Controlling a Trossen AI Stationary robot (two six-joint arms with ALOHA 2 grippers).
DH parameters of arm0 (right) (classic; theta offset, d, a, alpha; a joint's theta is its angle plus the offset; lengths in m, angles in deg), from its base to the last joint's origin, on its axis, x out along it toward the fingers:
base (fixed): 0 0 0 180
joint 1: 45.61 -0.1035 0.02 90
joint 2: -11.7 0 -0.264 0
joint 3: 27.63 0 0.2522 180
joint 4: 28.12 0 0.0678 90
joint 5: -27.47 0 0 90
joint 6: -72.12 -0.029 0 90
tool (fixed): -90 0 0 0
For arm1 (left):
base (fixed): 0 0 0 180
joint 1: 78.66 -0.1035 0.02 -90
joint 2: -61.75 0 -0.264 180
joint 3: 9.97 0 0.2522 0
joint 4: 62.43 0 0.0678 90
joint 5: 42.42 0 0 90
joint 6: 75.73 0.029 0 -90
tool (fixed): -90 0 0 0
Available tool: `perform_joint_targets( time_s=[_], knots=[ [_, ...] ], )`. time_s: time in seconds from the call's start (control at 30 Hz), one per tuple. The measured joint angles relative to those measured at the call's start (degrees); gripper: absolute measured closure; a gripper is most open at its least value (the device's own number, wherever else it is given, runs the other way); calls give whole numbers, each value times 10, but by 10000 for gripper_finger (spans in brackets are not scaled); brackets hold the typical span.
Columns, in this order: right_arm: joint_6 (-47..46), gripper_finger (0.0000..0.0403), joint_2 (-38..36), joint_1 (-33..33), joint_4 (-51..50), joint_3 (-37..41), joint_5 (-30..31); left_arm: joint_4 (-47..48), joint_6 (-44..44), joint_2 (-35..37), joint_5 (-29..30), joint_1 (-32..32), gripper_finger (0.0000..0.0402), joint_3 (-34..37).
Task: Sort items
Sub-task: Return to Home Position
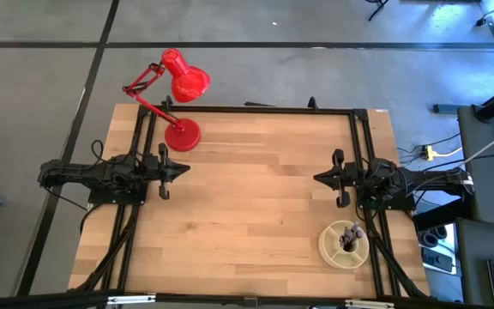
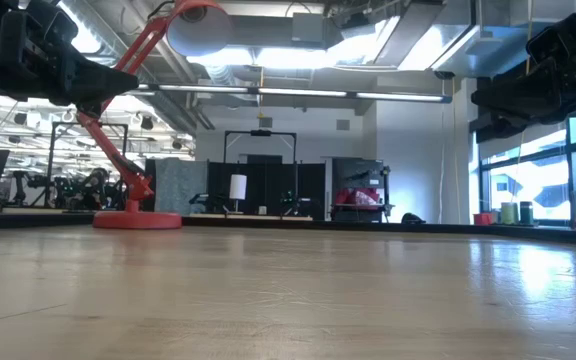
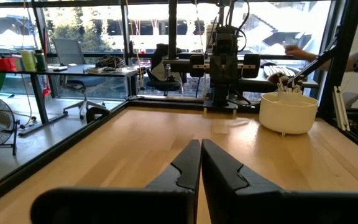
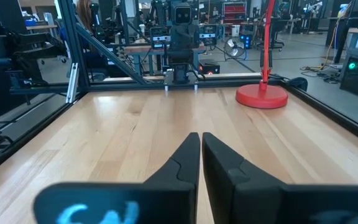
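Several thin dark-handled brushes (image 1: 350,235) stand in a round cream dish (image 1: 343,254) near the table's near right corner; the left wrist view shows the dish (image 3: 288,113) with the brush ends (image 3: 284,84) sticking up out of it. My left gripper (image 1: 186,168) hovers at the table's left side, shut and empty, pointing level toward the right; its fingers meet in the left wrist view (image 3: 201,151). My right gripper (image 1: 318,178) hovers at the right side, shut and empty, pointing level toward the left (image 4: 201,144).
A red desk lamp stands with its base (image 1: 183,135) on the table's far left part, its head (image 1: 185,77) beyond the far edge. A black frame rail (image 1: 247,110) runs along the far edge. The bare wood (image 1: 247,197) between both arms is free.
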Motion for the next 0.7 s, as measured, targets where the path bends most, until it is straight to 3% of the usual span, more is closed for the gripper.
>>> perform_joint_targets(
  time_s=[0.7],
  knots=[
    [0,382,0,0,0,0,0,0,0,0,0,0,395,0]
  ],
)
